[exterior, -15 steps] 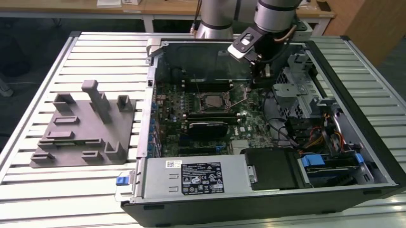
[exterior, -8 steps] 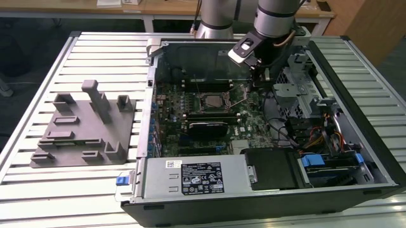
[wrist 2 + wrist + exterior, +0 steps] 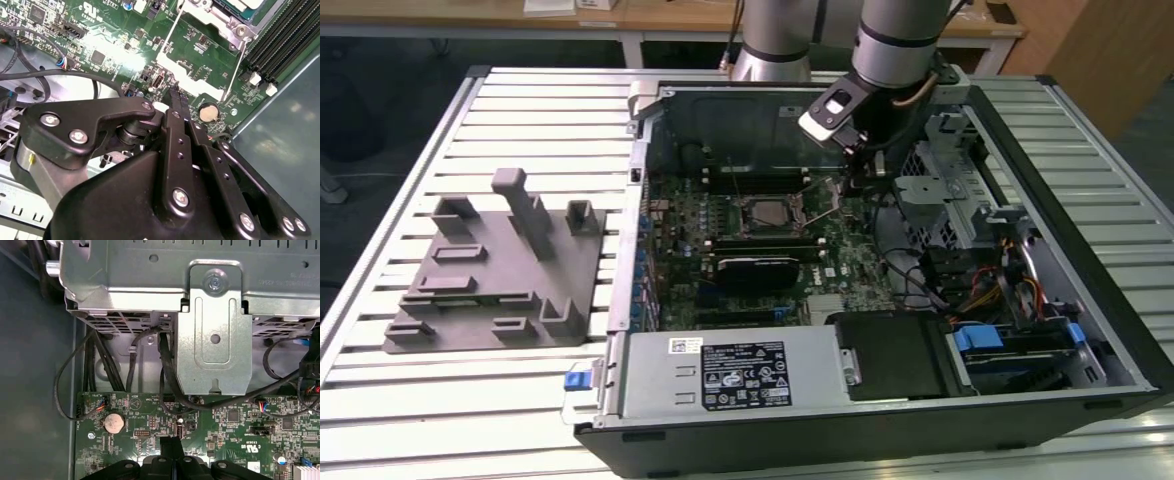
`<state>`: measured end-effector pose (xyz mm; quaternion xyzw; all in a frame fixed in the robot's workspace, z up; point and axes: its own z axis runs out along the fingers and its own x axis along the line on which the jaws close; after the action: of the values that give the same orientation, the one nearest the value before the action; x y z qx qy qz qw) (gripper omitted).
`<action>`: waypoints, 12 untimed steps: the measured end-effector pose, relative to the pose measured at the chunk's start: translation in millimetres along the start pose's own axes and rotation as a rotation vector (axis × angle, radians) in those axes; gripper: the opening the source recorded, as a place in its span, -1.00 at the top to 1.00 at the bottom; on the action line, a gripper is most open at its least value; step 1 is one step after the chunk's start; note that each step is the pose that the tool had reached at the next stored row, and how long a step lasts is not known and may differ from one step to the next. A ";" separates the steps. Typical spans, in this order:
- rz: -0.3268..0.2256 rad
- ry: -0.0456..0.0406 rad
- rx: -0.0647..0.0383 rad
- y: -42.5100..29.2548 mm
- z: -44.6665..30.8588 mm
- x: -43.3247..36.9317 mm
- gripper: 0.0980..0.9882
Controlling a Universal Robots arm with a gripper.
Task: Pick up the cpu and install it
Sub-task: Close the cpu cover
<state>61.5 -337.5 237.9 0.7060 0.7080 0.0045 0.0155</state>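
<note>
In the exterior view the cpu (image 3: pixel 767 212) looks like a small pale square lying in the motherboard socket in the middle of the open computer case (image 3: pixel 1107 330). A thin wire lever (image 3: pixel 822 212) stands raised beside it. My gripper (image 3: pixel 854 187) reaches down into the case just to the exterior view's right of the socket. In both wrist views its black fingers are shut together with nothing between them, gripper (image 3: pixel 175 93) and gripper (image 3: pixel 172 441), with the tips close over the green board near a coin battery (image 3: pixel 209 112). The metal socket frame (image 3: pixel 239 27) lies a little beyond the tips.
A large grey plastic block with upright tabs (image 3: pixel 494 265) lies on the slatted table at the exterior view's left. Inside the case are a black ribbed module (image 3: pixel 754 266), a metal drive cage (image 3: pixel 947 200), black cables (image 3: pixel 167 375) and a power supply (image 3: pixel 720 375).
</note>
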 end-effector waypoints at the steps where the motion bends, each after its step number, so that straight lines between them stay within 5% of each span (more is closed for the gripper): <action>1: 0.000 -0.0001 0.000 0.0 0.0 0.0 0.98; 12: 0.000 0.0003 0.000 -4.9 0.1 0.3 0.98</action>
<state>56.6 -337.3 237.6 0.7061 0.7080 0.0046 0.0154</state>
